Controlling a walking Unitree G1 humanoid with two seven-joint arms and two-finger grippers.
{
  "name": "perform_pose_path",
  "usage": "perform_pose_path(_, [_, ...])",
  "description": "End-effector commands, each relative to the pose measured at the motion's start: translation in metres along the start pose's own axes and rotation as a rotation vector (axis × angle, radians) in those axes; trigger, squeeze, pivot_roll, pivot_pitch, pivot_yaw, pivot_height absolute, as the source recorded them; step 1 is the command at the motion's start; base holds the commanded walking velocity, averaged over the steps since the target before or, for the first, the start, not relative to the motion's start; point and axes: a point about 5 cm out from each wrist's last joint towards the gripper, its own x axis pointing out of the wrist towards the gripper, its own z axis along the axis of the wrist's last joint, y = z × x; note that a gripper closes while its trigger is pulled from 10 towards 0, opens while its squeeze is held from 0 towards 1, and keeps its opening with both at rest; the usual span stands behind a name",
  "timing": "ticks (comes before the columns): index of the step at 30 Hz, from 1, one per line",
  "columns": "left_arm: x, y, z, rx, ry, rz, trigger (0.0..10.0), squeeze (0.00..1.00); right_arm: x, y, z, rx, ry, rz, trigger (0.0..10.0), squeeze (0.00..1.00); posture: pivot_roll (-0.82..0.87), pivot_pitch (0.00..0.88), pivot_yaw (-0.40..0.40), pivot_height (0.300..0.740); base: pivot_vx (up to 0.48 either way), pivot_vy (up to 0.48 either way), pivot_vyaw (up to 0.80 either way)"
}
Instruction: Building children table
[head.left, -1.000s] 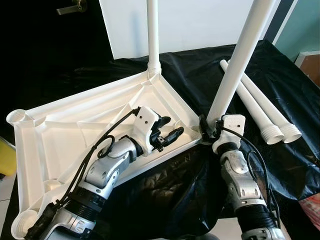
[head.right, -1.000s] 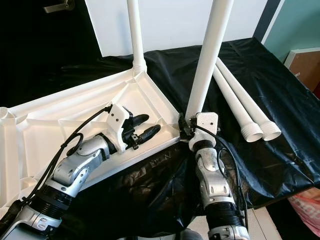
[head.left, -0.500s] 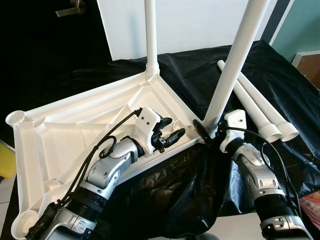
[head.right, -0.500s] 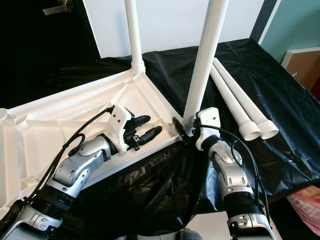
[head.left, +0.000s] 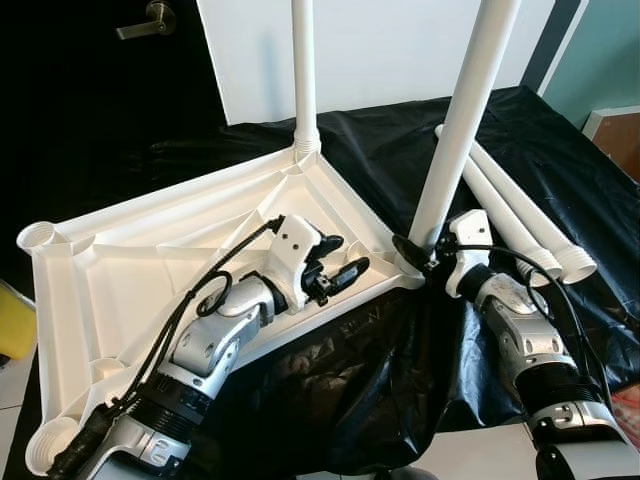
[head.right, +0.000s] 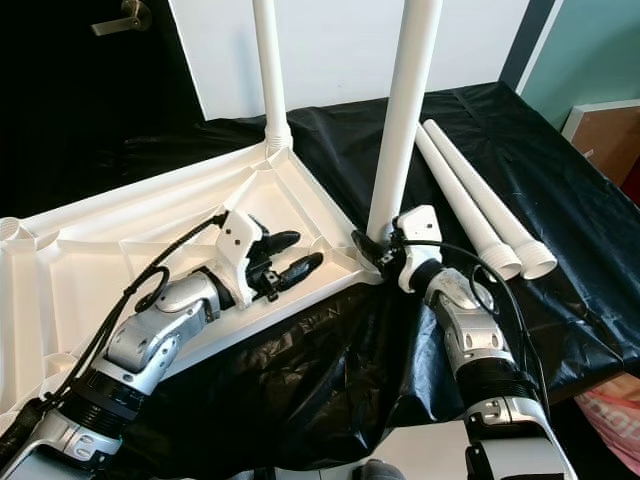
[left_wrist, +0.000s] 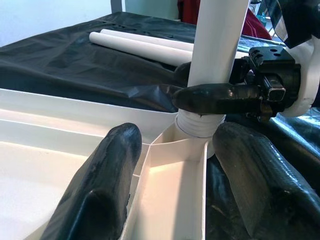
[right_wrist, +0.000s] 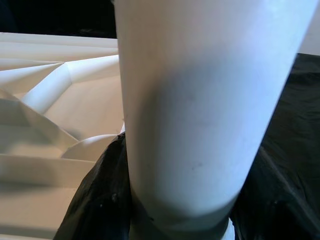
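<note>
The white table top (head.left: 150, 205) lies upside down on a black cloth (head.left: 390, 130). One white leg (head.left: 305, 70) stands in its far corner. A second leg (head.left: 455, 130) stands nearly upright in the near right corner socket (left_wrist: 192, 142). My right gripper (head.left: 420, 252) is shut on this leg's base, with black fingers (right_wrist: 92, 205) on either side of it. My left gripper (head.left: 348, 254) rests open inside the table top, its fingers (left_wrist: 107, 175) straddling a rib and pointing at that socket. Two loose legs (head.left: 525, 220) lie on the cloth to the right.
Empty corner sockets (head.left: 40, 237) sit at the table top's left side. A yellow object (head.left: 12, 325) is at the far left. A dark door with a handle (head.left: 150, 15) stands behind. A brown box (head.left: 620, 125) is at the right edge.
My right wrist has swung from below the leg round to its right side, still holding it. The held leg now stands more upright. The left arm has stayed put.
</note>
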Motion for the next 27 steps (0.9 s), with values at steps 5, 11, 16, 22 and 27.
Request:
perform_pose_path(5, [0.002, -0.008, 0.0, 0.016, 0.001, -0.164, 10.0, 0.0, -0.006, 0.0, -0.017, 0.024, 0.064, -0.075, 10.0, 0.0, -0.01, 0.029, 0.001, 0.74, 0.0, 0.0, 0.0])
perform_pose_path(11, [0.003, -0.007, 0.001, 0.016, -0.005, -0.161, 10.0, 0.0, -0.007, 0.001, -0.017, 0.037, 0.055, -0.185, 10.0, 0.0, -0.02, 0.018, 0.0, 0.74, 0.0, 0.0, 0.0])
perform_pose_path(16, [0.004, -0.005, 0.0, 0.016, -0.005, -0.159, 10.0, 0.0, -0.008, 0.006, -0.017, 0.058, 0.04, -0.257, 10.0, 0.0, -0.03, 0.015, 0.0, 0.74, 0.0, 0.0, 0.0])
perform_pose_path(22, [0.006, -0.004, 0.0, 0.014, -0.008, -0.159, 10.0, 0.0, -0.008, 0.016, -0.02, 0.102, 0.044, -0.425, 10.0, 0.0, -0.04, 0.013, 0.011, 0.74, 0.0, 0.0, 0.0])
perform_pose_path(27, [0.005, -0.003, 0.0, 0.015, -0.004, -0.162, 10.0, 0.0, -0.008, 0.032, -0.025, 0.129, 0.062, -0.576, 10.0, 0.0, -0.03, 0.018, 0.013, 0.74, 0.0, 0.0, 0.0])
